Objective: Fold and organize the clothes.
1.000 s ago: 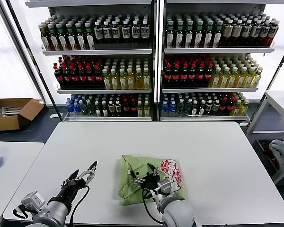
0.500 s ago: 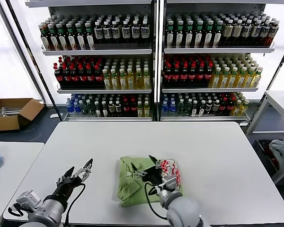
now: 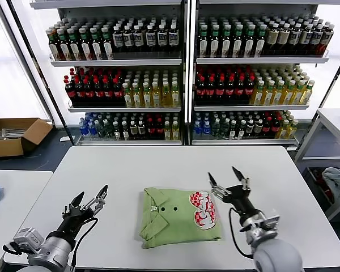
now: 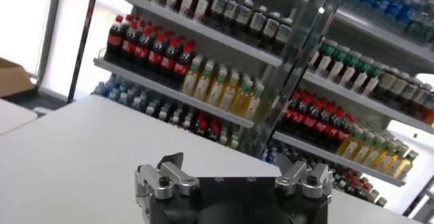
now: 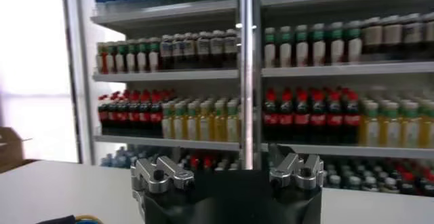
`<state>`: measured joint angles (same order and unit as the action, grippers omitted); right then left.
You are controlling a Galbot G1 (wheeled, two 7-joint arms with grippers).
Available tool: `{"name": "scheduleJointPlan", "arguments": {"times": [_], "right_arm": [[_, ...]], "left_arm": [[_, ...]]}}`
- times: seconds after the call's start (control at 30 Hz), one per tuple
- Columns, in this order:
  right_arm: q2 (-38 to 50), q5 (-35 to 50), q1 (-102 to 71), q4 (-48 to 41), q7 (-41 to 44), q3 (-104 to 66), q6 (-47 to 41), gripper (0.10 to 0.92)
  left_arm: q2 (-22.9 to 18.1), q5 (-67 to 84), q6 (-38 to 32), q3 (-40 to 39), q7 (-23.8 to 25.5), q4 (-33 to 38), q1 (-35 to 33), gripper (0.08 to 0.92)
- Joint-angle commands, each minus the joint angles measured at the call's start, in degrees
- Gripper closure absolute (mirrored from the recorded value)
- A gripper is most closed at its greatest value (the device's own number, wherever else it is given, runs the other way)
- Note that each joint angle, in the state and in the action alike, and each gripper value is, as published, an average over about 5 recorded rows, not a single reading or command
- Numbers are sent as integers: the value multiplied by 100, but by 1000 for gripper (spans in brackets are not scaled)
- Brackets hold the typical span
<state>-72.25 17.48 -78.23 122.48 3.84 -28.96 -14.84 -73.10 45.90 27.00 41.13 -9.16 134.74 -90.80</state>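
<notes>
- polo shirt [image 3: 179, 217]: light green, short-sleeved, lying flat and folded into a compact rectangle on the white worktop [image 3: 158, 170]; collar and small dark buttons face up, and the red-and-white checkered logo [image 3: 204, 208] sits at the end nearest the right end effector.
- long axis: the folded bundle runs across the worktop from one arm's side to the other, collar end toward the left arm, logo end toward the right arm.
- right end effector [image 3: 229, 182]: fingers spread wide apart, holding nothing; raised just beside the logo end of the shirt, slightly beyond it toward the shelves. not touching the cloth as far as the head view shows. the right wrist view shows only its two finger bases and the shelving ahead.
- left end effector [image 3: 89, 200]: fingers likewise apart and empty; hovering over bare worktop, well apart from the collar end, with the shirt lying off to its inner side.
- key relation: the shirt lies between the two end effectors, and the right one is clearly the nearer. judged from this, any tidying or shifting of the bundle would fall most easily to the right arm, reaching back and inward onto the logo end.
- task standing: the fold looks finished or close to it; edges appear fairly square, with a slight bulge along the near hem.
- surroundings: bottle shelves [image 3: 184, 73] behind the worktop; cardboard box [image 3: 14, 135] on the floor beyond the left arm.
</notes>
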Motion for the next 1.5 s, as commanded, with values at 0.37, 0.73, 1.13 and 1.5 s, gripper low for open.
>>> {"name": "scheduleJointPlan", "arguments": {"times": [0.37,0.73,1.13,1.5], "right_arm": [[-711,30,-1831,483,754,-2251,970,203],[-840,-97,-1862,556,764,-2273,916,203],[-955,-178,-1969,433,668,-2329,946,203],[-952,-175,-1949,346,692,-2465,960,203]], "left_arm": [[-66,-1232,-750,217,1256,-112,-69,177],[-52,-1170,-752,247,1252,-129,-82,177],[-138,-1156,-742,448,1316,-129,-134,177],[-156,-1159,-730,512,1320,-86,-142,177]]}}
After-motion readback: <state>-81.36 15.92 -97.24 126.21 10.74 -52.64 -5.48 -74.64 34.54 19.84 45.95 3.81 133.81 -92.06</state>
